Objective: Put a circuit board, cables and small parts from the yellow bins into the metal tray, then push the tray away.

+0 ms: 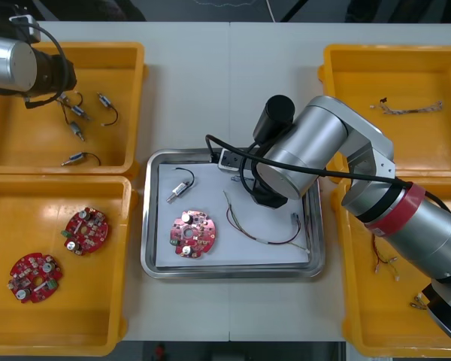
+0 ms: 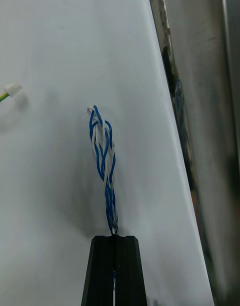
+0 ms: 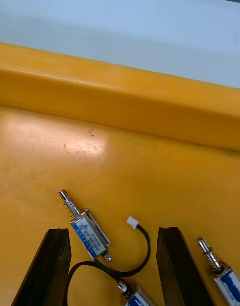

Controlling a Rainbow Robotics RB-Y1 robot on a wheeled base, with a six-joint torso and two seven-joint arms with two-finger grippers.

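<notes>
Closest to my overhead camera is the right arm, which reaches across the metal tray (image 1: 233,272) and covers its far right part. On that arm's wrist feed the right gripper (image 2: 114,238) has its fingers clenched on the twisted blue and white cable (image 2: 102,156). The strand runs out from the fingertips over the tray's white inside, close beside the shiny tray wall (image 2: 200,111). I cannot tell whether its free end touches the white surface. A white connector tip (image 2: 12,90) of another wire lies well off to one side.

Three things lie in the tray: a round red circuit board (image 1: 195,234) at its near middle, a small metal part (image 1: 180,189) toward the far left corner, and a thin cable (image 1: 264,241) curving along the right half.

Over the far left yellow bin (image 1: 128,105) I have the left gripper (image 3: 112,231) with its fingers released and spread wide. One boxy metal part (image 3: 89,231) with a black lead lies on the bin floor between them, ungripped.

Two more circuit boards (image 1: 86,230) sit in the near left bin (image 1: 60,331). A twisted cable (image 1: 406,109) lies in the far right bin (image 1: 331,75), and loose wires (image 1: 383,259) in the near right bin (image 1: 353,316).
</notes>
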